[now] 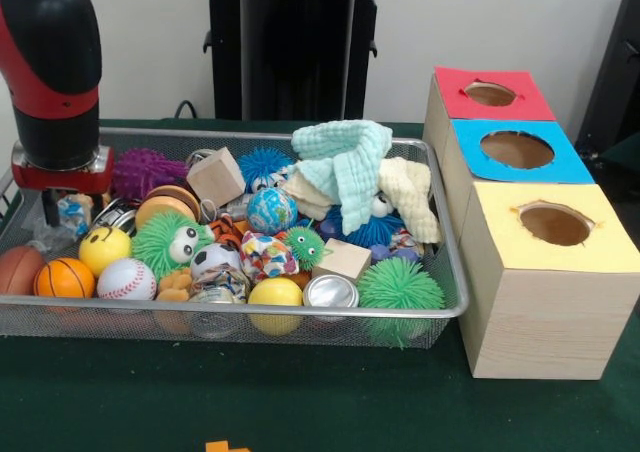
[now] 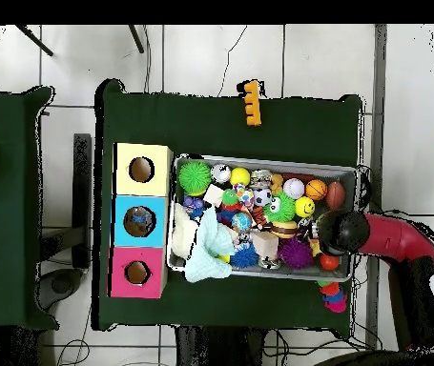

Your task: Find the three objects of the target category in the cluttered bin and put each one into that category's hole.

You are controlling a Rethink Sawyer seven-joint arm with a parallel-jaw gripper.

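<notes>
The cluttered bin [image 1: 300, 313], a shallow silver wire-mesh basket, sits on the green table and is heaped with balls, spiky toys, cloths and wooden blocks. It also shows in the overhead view [image 2: 258, 160]. My gripper [image 1: 60, 207] hangs low over the bin's left end, among an orange basketball [image 1: 63, 277], a yellow smiley ball [image 1: 104, 247] and a crinkly wrapped item. In the overhead view the gripper [image 2: 340, 232] is at the bin's right end. Three wooden boxes stand beside the bin, each with a round hole: red-topped [image 1: 492, 94], blue-topped [image 1: 517, 150], yellow-topped [image 1: 555, 224].
A mint cloth [image 1: 345, 162] and a cream cloth [image 1: 410, 197] lie on the heap near the boxes. Two wooden blocks [image 1: 215, 177] [image 1: 342, 260], a silver can [image 1: 331, 292] and a green spiky ball [image 1: 400, 287] are in the bin. An orange piece [image 2: 251, 103] lies on the table outside.
</notes>
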